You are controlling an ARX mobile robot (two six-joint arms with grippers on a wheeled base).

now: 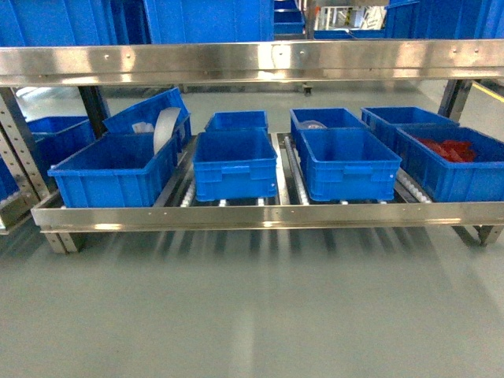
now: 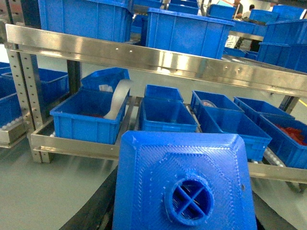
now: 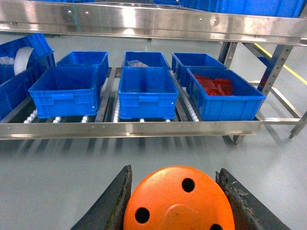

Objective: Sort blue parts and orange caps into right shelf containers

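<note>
A blue part [image 2: 182, 182] with a round crossed stud fills the bottom of the left wrist view; my left gripper [image 2: 184, 211] is shut on it, and dark fingers show on both sides of it. In the right wrist view, an orange cap [image 3: 177, 203] with small holes in its flat top sits between two dark fingers [image 3: 117, 201]; my right gripper [image 3: 176, 196] is shut on it. Both hang above the grey floor in front of the shelf [image 1: 268, 214]. Its right blue containers [image 1: 349, 161] stand on the rollers. Neither gripper shows in the head view.
The far-right crate [image 1: 457, 161] holds red pieces. A middle crate [image 1: 234, 161] and a left crate [image 1: 114, 169] with a white curved piece [image 1: 165, 126] stand on the same level. An upper steel rail [image 1: 252, 61] crosses overhead, with more crates above. A yellow floor line [image 3: 283, 67] runs at right.
</note>
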